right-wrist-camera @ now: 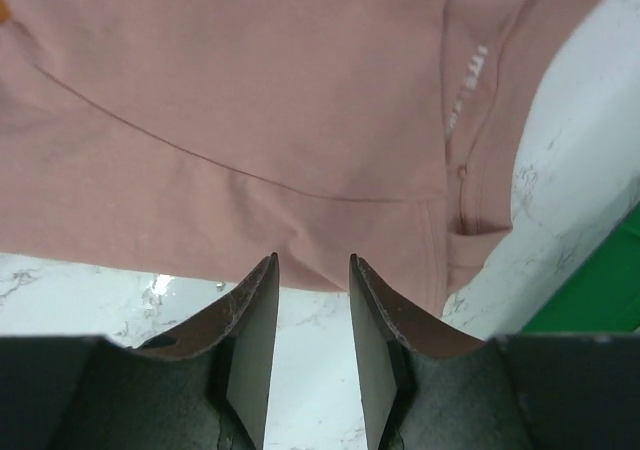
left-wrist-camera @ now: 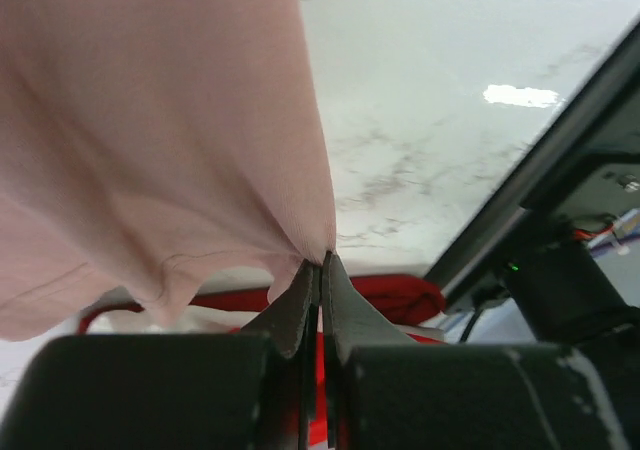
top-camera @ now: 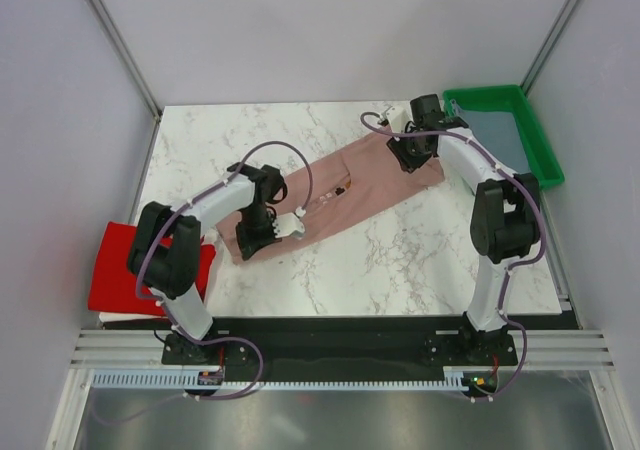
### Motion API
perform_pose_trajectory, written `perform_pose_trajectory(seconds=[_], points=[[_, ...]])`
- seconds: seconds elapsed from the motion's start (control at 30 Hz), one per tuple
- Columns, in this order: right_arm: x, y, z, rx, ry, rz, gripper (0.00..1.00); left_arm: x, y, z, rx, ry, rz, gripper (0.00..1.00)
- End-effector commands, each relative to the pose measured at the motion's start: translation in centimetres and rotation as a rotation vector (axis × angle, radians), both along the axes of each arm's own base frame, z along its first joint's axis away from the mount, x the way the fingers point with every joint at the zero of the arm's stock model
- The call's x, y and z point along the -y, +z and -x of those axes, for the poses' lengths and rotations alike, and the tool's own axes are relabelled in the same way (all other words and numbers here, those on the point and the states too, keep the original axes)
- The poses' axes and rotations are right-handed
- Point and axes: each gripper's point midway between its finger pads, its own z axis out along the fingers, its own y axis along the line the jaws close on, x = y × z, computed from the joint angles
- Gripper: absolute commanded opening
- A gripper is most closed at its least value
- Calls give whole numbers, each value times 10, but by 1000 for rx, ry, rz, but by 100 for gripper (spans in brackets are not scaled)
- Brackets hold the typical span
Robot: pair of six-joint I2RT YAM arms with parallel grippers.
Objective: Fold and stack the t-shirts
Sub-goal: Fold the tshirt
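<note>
A dusty-pink t-shirt (top-camera: 350, 195) lies stretched diagonally across the marble table. My left gripper (top-camera: 258, 238) is at its lower-left end. In the left wrist view the jaws (left-wrist-camera: 322, 262) are shut on a pinched edge of the pink cloth (left-wrist-camera: 150, 120), which drapes up and to the left. My right gripper (top-camera: 408, 158) is over the shirt's upper-right end. Its fingers (right-wrist-camera: 312, 265) stand open, tips at the edge of the pink fabric (right-wrist-camera: 250, 90), with bare table between them. A red t-shirt (top-camera: 125, 270) lies at the table's left edge and shows behind the left fingers (left-wrist-camera: 400, 295). A grey-blue t-shirt (top-camera: 500, 130) lies in the tray.
A green plastic tray (top-camera: 485, 91) sits at the back right corner, close to the right gripper, and its edge shows in the right wrist view (right-wrist-camera: 600, 305). White enclosure walls surround the table. The arm bases and a black rail run along the near edge.
</note>
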Motion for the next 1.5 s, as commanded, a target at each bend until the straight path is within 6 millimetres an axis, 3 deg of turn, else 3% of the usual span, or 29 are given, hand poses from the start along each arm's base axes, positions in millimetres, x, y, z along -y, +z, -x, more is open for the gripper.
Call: perform_pose_trajectory(seconds=[0.0,0.23,0.47,0.63,0.83,1.03,1.2,1.23,1.3,1.33,1.43,1.47], points=[[22,-16,6,-53,-86,18,42,3,20,38,-64,30,-31,3],[36,-35,11,-103,-134,28,39,35,31,71,-108,-21,-18,3],[44,-51,7,-125,-153,51,38,59,33,90,-142,-77,2,2],[48,-66,-9,-137,-186,41,38,69,29,106,-189,-130,4,2],[42,-91,-43,-147,-202,27,38,92,18,124,-253,-198,9,2],[31,-93,-75,-113,-197,-7,38,136,15,133,-300,-238,65,2],[14,-91,-93,-85,-164,-63,40,194,8,126,-326,-232,126,6],[11,-90,-99,-73,-161,-69,40,215,18,128,-345,-242,182,9],[3,-90,-103,-64,-156,-74,40,234,23,131,-371,-240,208,15],[2,-86,-107,-53,-153,-78,40,251,35,129,-347,-263,255,20],[-4,-80,-108,-38,-139,-78,41,266,64,126,-334,-289,318,26],[-4,-76,-108,-32,-137,-79,41,259,72,131,-357,-288,296,26]])
